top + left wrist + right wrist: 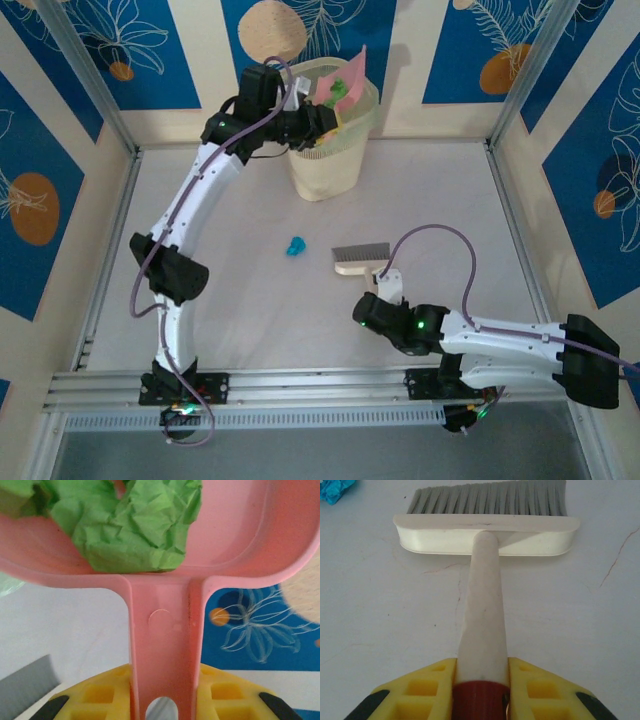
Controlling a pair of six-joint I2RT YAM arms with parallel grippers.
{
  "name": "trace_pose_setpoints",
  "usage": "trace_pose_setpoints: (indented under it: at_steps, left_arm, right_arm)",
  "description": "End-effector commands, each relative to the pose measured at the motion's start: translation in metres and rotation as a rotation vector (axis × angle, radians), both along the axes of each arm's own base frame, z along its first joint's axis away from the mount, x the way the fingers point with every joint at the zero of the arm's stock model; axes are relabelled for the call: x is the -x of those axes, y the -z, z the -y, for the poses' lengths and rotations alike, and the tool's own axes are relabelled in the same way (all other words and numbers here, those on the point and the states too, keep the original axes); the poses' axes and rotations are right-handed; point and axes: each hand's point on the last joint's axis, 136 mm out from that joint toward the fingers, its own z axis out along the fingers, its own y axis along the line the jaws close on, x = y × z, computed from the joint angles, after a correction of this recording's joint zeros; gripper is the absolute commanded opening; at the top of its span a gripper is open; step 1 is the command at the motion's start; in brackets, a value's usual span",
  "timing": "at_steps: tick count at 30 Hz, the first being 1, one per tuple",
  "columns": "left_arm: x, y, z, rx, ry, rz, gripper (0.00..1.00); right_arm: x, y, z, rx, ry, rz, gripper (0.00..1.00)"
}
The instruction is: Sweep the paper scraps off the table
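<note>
My left gripper (165, 700) is shut on the handle of the pink dustpan (235, 540), held tilted over the cream bin (325, 160) at the back of the table. A crumpled green paper scrap (135, 525) lies in the pan. From above, the left gripper (318, 118) is at the bin's rim with the dustpan (345, 85) raised over it. A cyan paper scrap (296, 246) lies on the table (450, 200), and it shows in the right wrist view's top left corner (335, 489). My right gripper (481, 690) is shut on the brush (487, 530) handle, bristles (360, 252) on the table right of the cyan scrap.
Aluminium rails (300, 385) edge the table, with blue-and-cream patterned walls (130, 50) close behind and at the sides. Open table surface lies left of the cyan scrap and right of the brush.
</note>
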Motion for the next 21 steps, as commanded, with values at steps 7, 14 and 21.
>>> trace_pose_setpoints:
  at_steps: [7, 14, 21]
  left_arm:
    - [-0.036, -0.057, -0.010, 0.313, 0.010, -0.021, 0.00]
    - [-0.060, -0.058, -0.013, 0.425, -0.062, -0.044, 0.00]
    - [-0.078, -0.047, -0.014, 0.515, -0.115, -0.080, 0.00]
  right_arm:
    - [0.009, 0.001, -0.003, 0.026, 0.023, -0.052, 0.00]
    - [0.007, 0.000, -0.010, 0.106, 0.032, -0.056, 0.00]
    - [0.008, 0.002, -0.009, 0.148, 0.077, -0.041, 0.00]
